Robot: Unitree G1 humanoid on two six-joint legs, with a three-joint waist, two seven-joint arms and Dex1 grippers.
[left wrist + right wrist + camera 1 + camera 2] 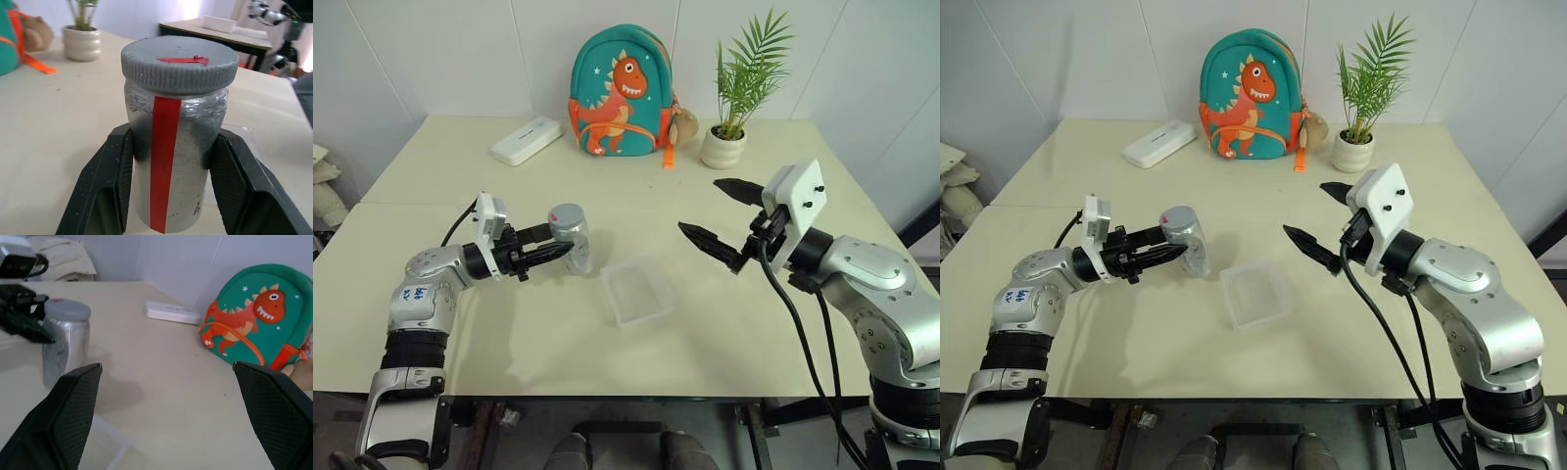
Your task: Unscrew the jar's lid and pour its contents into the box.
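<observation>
The jar (571, 235) is upright left of centre, silvery with a red strip down its side (165, 147). It hangs clear above the table. Its grey lid (179, 63) is on and carries a red mark. My left gripper (558, 241) is shut on the jar's body below the lid, one finger (110, 181) on each side. The contents are hidden inside the jar. The clear box (638, 290) lies on the table to the jar's right. My right gripper (699, 204) hangs open in the air right of the box, holding nothing.
A teal dinosaur backpack (620, 90) stands at the back of the table. A white rectangular case (527, 140) lies to its left and a potted plant (724, 147) stands to its right. Bare tabletop (548, 333) stretches in front of the jar and box.
</observation>
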